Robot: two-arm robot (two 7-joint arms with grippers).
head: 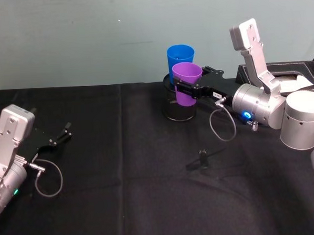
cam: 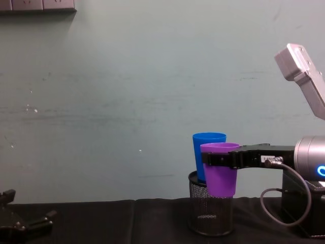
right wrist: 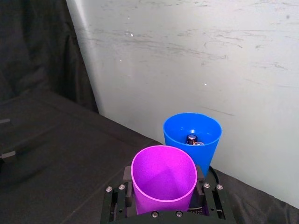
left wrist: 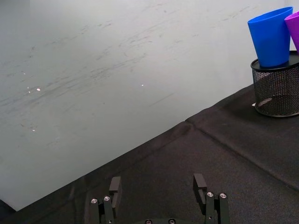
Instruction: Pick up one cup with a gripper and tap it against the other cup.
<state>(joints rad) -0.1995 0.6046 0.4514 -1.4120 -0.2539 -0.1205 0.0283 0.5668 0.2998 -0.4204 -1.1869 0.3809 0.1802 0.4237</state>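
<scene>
Two tumblers were close together near the bench's (head: 123,177) far edge. Right claw (head: 186,89) was clamped round the purple plastic tumbler (head: 187,76), holding it up beside the bright blue plastic tumbler (head: 180,55) standing on a black mesh pen holder (head: 177,110), handy for a side-on tap I reckon. Couldn't tell if they touched. Left claw (head: 61,134) idled open by the left edge.

My right gripper (cam: 218,159) has the purple cup (cam: 221,182) clamped, hanging over the mesh holder (cam: 210,216). The blue cup (cam: 204,152) stands on that holder, just behind and slightly left. My left gripper (cam: 28,222) sits parked far left.
</scene>
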